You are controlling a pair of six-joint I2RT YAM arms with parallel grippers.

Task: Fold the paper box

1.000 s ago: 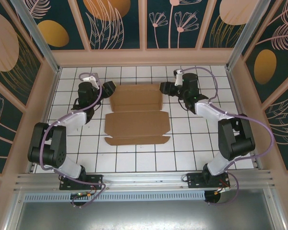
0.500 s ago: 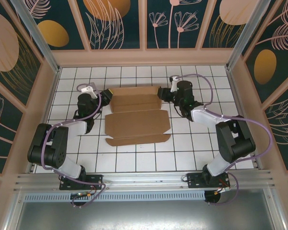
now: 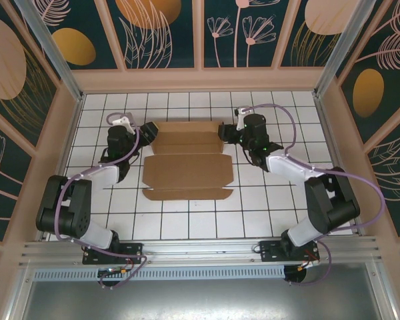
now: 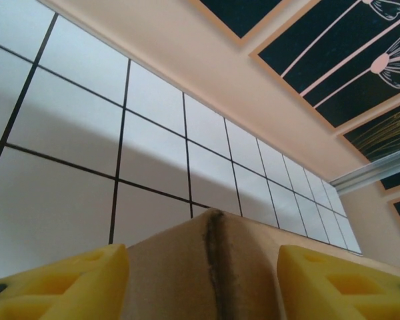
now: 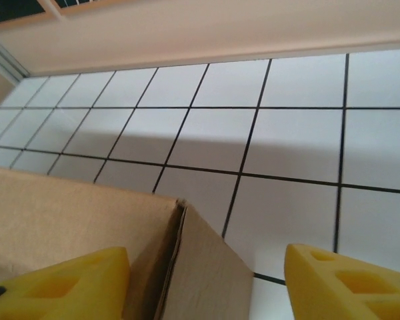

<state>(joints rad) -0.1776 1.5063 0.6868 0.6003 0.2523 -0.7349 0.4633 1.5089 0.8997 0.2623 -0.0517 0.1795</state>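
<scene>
The paper box (image 3: 189, 170) lies mostly flat in the middle of the tiled table, brown corrugated card with creases and flaps. Its far panel has a short side flap standing at each end. My left gripper (image 3: 150, 131) is at the far left corner. In the left wrist view its yellow fingers (image 4: 60, 283) stand apart, and a creased cardboard corner (image 4: 213, 260) fills the space between them. My right gripper (image 3: 225, 131) is at the far right corner. There the cardboard flap (image 5: 200, 267) sits by the left finger, with bare tile before the right finger (image 5: 350, 283). Both grippers are open.
White tiles with black lines cover the table (image 3: 267, 213). A low beige wall (image 3: 200, 80) runs along the far edge, close behind both grippers, and side walls close the left and right. Both arms reach along the box's two sides.
Both grippers moved in onto the far corners of the box, narrowed, then opened again. The box has shifted slightly left.
</scene>
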